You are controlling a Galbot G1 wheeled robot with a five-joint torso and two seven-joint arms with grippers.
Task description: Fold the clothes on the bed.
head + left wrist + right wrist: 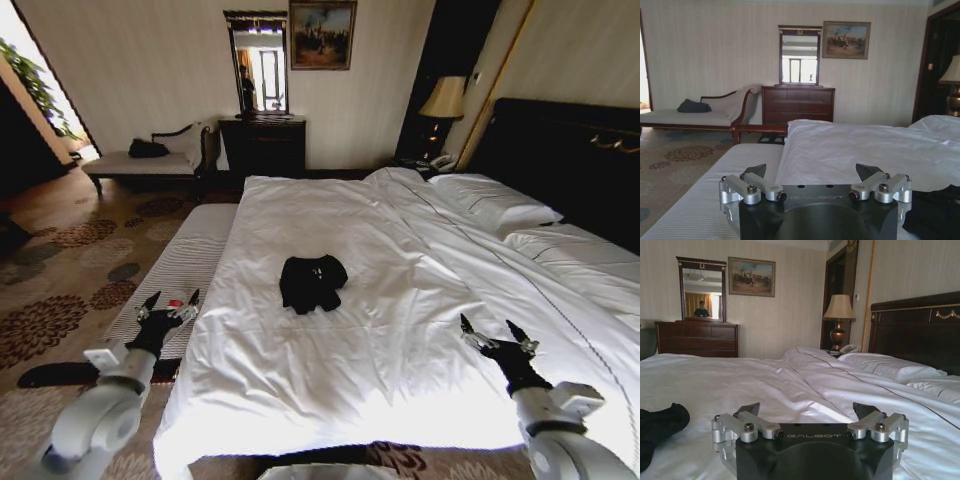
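Note:
The clothes are a small black bundle, crumpled in the middle of the bed with its white sheets. My left gripper hovers open over the striped bench beside the bed's left side, well left of the bundle. My right gripper hovers open above the sheet, to the right of and nearer than the bundle. In the left wrist view the open left gripper has the black fabric at one edge. Beyond the open right gripper in the right wrist view, the black clothes lie on the sheet.
A grey-striped bench runs along the bed's left side. Pillows and a dark headboard are at the right. A dresser with mirror, a chaise longue and a bedside lamp line the far wall. Patterned carpet lies left.

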